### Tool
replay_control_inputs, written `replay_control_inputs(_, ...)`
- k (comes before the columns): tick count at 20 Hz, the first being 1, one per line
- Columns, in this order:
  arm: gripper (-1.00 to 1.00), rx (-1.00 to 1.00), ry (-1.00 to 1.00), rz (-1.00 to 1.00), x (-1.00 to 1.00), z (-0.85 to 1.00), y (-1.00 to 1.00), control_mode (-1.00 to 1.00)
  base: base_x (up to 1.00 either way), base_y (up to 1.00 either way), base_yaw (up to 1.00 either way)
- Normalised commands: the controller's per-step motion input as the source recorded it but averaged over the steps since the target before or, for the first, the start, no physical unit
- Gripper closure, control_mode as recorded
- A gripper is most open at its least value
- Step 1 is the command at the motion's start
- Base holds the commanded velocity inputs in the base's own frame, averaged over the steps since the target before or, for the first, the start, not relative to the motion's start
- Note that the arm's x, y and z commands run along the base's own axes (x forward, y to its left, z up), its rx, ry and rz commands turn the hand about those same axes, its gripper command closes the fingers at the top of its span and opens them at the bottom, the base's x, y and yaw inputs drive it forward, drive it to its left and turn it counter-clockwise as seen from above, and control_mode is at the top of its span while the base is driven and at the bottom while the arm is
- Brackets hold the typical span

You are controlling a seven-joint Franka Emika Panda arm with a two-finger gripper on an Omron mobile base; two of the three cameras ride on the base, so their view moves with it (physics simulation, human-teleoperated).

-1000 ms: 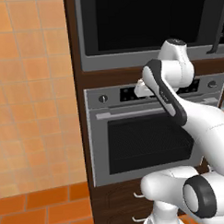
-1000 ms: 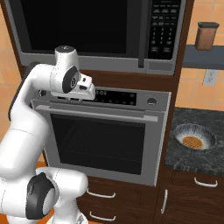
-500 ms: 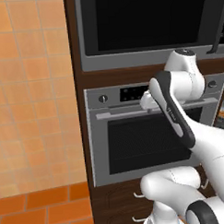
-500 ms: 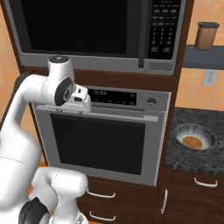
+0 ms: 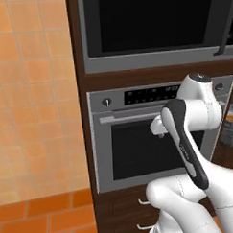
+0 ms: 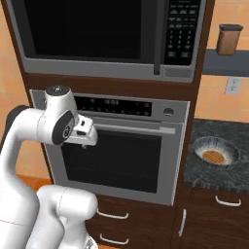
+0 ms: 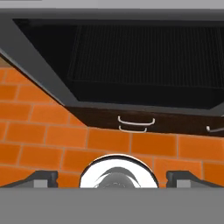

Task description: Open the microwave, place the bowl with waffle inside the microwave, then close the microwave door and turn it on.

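Up top, the microwave (image 6: 109,36) sits w/ its microwave door (image 6: 90,31) shut, black glass dark, keypad strip on its right. Vs a sec ago the arm has dropped: wrist was up by the oven's (image 6: 119,151) control panel, now lower, in front of the oven window, below the bar handle (image 6: 136,130). Pincer (image 7: 111,177) went from half-closed to wide open, tips spread far apart at the bottom of the hand view, nothing between 'em, holding nothing. Hand cam looks down at the oven glass, drawer pulls & orange tile floor (image 7: 52,140). Over on the right, the bowl (image 6: 216,151) sits on the dark stone desk (image 6: 204,180), the waffle (image 6: 214,156) inside it, well apart from the pincer. Left base view: desk cut off at the right edge, bowl partly visible there. Fingers hard to make out in base views, tucked behind the wrist. Jar (image 6: 228,39) on a shelf upper right.
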Motion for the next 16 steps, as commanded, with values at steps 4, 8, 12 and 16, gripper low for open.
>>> replay_control_inputs(4,-1.00,0.00,0.00,0.00,0.00,0.00,0.00,1.00,-0.28,-0.50,0.00)
replay_control_inputs(8,-1.00,0.00,0.00,0.00,0.00,0.00,0.00,1.00,-0.17,-0.68,0.00)
replay_control_inputs(12,-1.00,0.00,0.00,0.00,0.00,0.00,0.00,1.00,-0.16,-0.76,0.02)
replay_control_inputs(16,-1.00,0.00,0.00,0.00,0.00,0.00,0.00,1.00,-0.16,-0.66,0.11)
